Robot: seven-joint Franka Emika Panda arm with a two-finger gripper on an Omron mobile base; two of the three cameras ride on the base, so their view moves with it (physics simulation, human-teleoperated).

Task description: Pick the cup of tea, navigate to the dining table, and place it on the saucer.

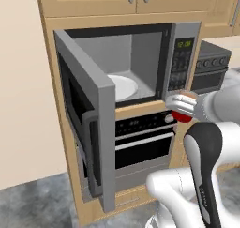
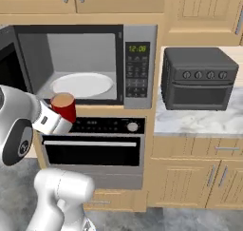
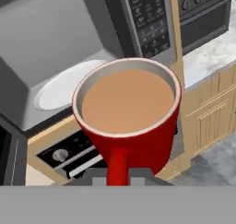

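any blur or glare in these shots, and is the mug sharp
Hand view: red mug close and crisp, tea flat, no glare. Left base view: mug and wrist softly blurred. Right base view: sharp, even light, light grey microwave interior.

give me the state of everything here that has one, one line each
cup of tea: full, upright, held by its handle clear of the microwave
gripper: shut on the cup handle
microwave: door swung wide open, clock display lit
microwave turntable plate: bare
wall oven: door closed
toaster oven: door closed, sitting on the marble counter
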